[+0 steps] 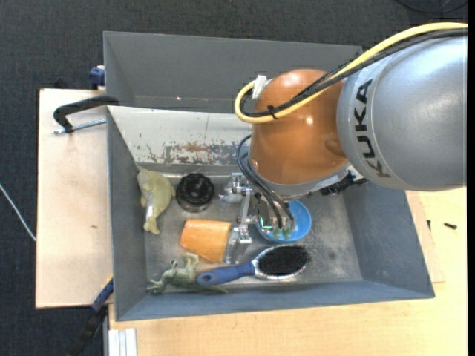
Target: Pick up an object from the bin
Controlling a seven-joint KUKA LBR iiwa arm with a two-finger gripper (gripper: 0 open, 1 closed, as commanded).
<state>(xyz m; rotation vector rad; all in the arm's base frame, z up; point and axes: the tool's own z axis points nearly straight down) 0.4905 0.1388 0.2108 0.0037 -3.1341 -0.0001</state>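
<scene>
1. Blue disc (295, 219): it lies flat on the floor of the bin (223, 69), about midway between the far and near walls and a little toward the right wall. Its left part is hidden under the gripper.
2. Gripper (260, 227): it is down inside the bin, over the disc's left edge, between the disc and an orange block. I cannot tell whether it is open or closed, or whether it has hold of anything.
3. Arm (401, 117): it reaches in over the right wall and covers the far-right part of the floor.
4. Orange block (205, 239): it is just left of the gripper, on the near side of the floor.
5. Brush (278, 262): it has a blue handle and black bristles and lies along the near wall. Its head is just beside the disc, and its handle points toward the near-left corner.
6. Green lizard (177, 274): it is in the near-left corner, at the handle's end.
7. Black cap (194, 189): it is left of the gripper, toward the far wall.
8. Pale yellow-green toy (154, 195): it is by the left wall, beside the cap.
</scene>
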